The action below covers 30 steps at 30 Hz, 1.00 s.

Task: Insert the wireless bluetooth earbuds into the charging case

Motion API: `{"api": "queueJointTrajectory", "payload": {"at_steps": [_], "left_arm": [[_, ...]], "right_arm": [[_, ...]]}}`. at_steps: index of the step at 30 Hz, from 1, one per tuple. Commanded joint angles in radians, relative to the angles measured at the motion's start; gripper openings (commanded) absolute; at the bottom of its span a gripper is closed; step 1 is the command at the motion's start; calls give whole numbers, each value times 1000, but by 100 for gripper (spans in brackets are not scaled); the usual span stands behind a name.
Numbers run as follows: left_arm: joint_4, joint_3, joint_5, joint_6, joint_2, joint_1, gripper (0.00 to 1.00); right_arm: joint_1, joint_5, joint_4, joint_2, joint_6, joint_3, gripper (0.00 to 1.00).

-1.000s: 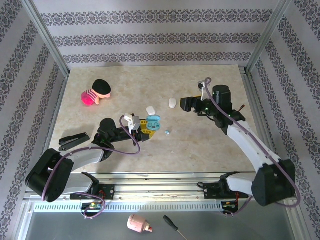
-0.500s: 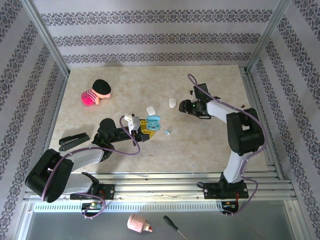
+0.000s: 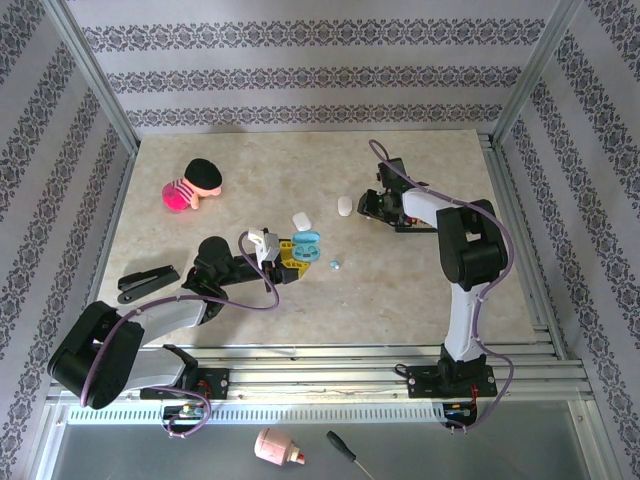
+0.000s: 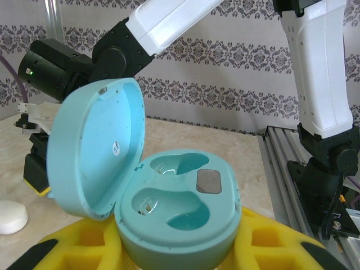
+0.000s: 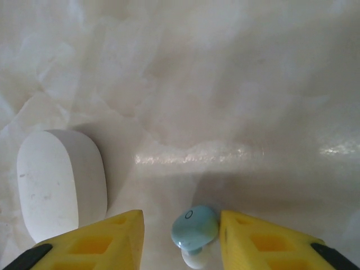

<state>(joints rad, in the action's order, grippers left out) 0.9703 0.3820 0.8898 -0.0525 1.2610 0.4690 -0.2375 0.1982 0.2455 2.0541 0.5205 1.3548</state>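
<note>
The teal charging case [image 4: 180,208] has its lid [image 4: 95,152] standing open and both wells bare. My left gripper [image 4: 177,247] is shut on its base between yellow fingers [image 4: 270,239]; from above the case [image 3: 308,241] sits mid-table at that gripper [image 3: 295,250]. My right gripper [image 5: 180,216] is down at the table, open. A pale blue earbud [image 5: 194,228] lies between its jaws, against the right finger [image 5: 253,236], with a gap to the left one. From above, the right gripper [image 3: 370,205] is just right of a white case [image 3: 344,206].
The white pebble case [image 5: 61,183] lies left of the right jaws. A second white case [image 3: 301,220] and a loose blue earbud [image 3: 335,264] lie near the teal case. A pink doll [image 3: 192,184] and a black stapler [image 3: 148,282] are on the left. A metal rail [image 3: 510,200] borders the right side.
The right arm has folded in and brought its gripper down beside the white case, and its jaws have narrowed around the blue earbud. The left gripper and teal case have not moved.
</note>
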Motion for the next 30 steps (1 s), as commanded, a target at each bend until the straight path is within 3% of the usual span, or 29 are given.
{"api": "queueJointTrajectory", "payload": {"at_steps": [1, 15, 22, 30], "left_arm": [[-8, -4, 15, 19, -20, -12, 32], [-7, -11, 10, 23, -25, -12, 32], [-63, -26, -13, 52, -60, -27, 32], [-81, -25, -8, 48, -93, -38, 32]], "right_arm": [[11, -1, 36, 36, -25, 46, 39], [-5, -65, 161, 52, -131, 89, 15], [-27, -28, 148, -29, -157, 22, 14], [-94, -8, 143, -226, -152, -228, 15]]}}
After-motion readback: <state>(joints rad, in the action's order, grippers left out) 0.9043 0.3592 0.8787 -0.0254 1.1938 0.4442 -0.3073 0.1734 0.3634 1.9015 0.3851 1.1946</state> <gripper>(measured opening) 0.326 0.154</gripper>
